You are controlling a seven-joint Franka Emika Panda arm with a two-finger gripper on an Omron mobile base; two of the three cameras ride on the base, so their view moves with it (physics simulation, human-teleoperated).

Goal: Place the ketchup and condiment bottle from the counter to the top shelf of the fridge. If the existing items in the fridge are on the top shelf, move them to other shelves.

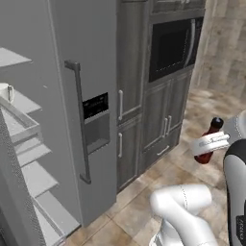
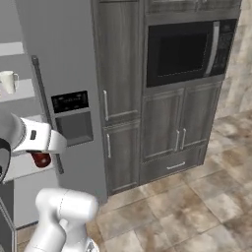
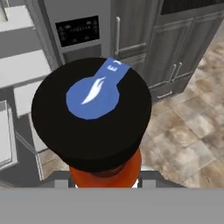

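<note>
Simulated kitchen with tiled floor (image 1: 144,206), open grey fridge (image 1: 62,96) with white shelves at left, dark cabinets (image 2: 162,128) and microwave (image 2: 184,51) beyond, gripper (image 1: 211,142) pinched around red ketchup bottle (image 1: 210,139), held upright in mid-air before the fridge, black cap (image 3: 92,111) with blue label

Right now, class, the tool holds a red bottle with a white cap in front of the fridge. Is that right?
Not quite. The bottle in the tool is red, but its cap is black, not white, as the hand view shows.

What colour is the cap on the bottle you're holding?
Black, with a blue emblem on top, clearest in the hand view: cap on the red bottle.
</note>
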